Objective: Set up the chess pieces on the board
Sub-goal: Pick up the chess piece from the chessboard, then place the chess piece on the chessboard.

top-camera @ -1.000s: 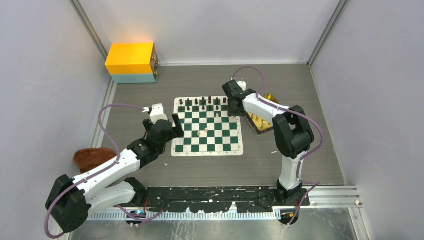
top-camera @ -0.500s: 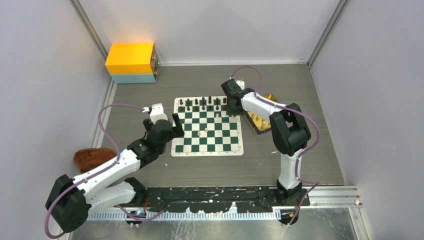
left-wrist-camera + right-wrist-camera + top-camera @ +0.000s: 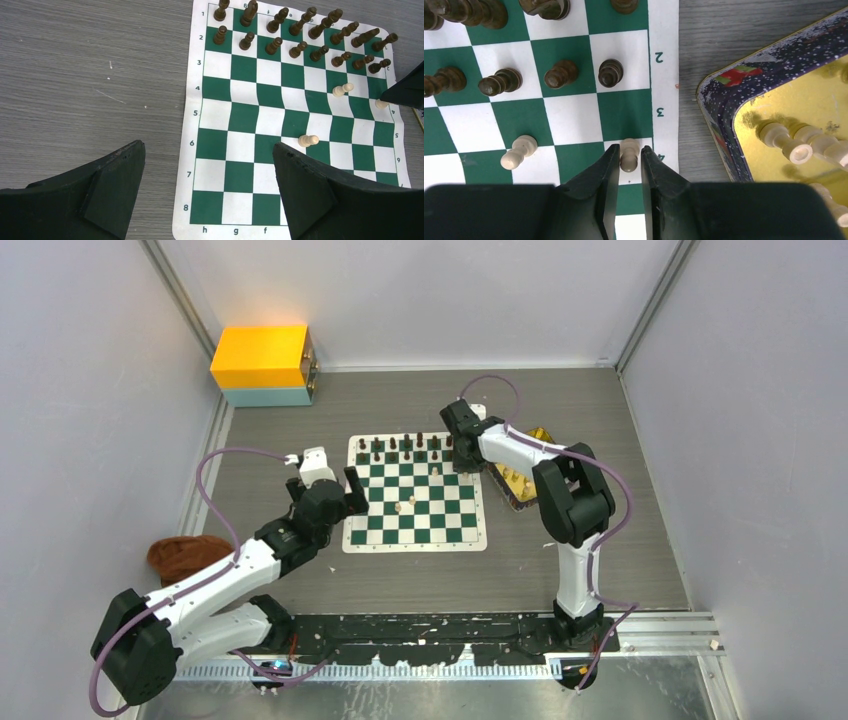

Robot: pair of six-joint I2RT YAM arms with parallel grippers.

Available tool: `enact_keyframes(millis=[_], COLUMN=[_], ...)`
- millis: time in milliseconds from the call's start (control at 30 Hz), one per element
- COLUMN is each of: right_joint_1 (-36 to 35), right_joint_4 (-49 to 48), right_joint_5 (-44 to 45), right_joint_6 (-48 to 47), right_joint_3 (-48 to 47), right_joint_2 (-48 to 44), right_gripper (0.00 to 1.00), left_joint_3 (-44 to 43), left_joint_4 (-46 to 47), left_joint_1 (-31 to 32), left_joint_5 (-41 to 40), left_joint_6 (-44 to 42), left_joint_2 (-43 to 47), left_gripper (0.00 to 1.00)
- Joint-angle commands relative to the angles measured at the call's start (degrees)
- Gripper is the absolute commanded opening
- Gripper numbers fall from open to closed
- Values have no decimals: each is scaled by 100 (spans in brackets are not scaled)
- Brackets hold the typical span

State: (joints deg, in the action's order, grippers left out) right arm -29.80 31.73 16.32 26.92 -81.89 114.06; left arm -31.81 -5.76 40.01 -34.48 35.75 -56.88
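- The right gripper (image 3: 630, 159) has its two fingers against the sides of a pale pawn (image 3: 628, 149). I judge this as a grip on it, and the pawn stands upright on a white square at the edge of the board (image 3: 666, 30).
- Just left of these fingers stands a second pale pawn (image 3: 518, 151). Ahead of the fingertips is a row of dark pawns (image 3: 610, 72), already in order.
- To the right of the fingers, near but apart from the board, lies the gold tray (image 3: 719, 95) with more pale pieces (image 3: 794, 145) in it.
- The left gripper (image 3: 209, 150) is wide open and holds nothing. It hovers over the left edge of the board.
- Step in hand, as I judge: moving the pale pawns to their own rows, which are empty.
- The next move calls for a straight lift, then a carry back toward the wrist, to row 7.
- Writing: the border beside the right fingers reads 2, 3, 4. Below the left gripper it reads 1 to 8, and h, g, f.
- The tray rim has a starry print, with no words I can read.
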Motion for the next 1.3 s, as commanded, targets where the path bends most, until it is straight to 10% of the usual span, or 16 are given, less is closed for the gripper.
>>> enact_keyframes(millis=[0, 333, 1267], right_joint_1=[-22, -21, -1132], right_joint_4=[-88, -75, 57], right_joint_5=[-40, 170, 730], right_joint_6=[-55, -107, 764], right_joint_3=[-256, -111, 2205], right_joint_2=[-5, -335, -2206], right_gripper=[25, 1, 1], left_joint_3=[13, 2, 68], left_joint_4=[348, 332, 203], left_joint_1=[-2, -2, -1], left_joint_5=[-208, -222, -236], left_joint_6=[-15, -50, -41], left_joint_2=[11, 6, 161], left_gripper=[98, 98, 98])
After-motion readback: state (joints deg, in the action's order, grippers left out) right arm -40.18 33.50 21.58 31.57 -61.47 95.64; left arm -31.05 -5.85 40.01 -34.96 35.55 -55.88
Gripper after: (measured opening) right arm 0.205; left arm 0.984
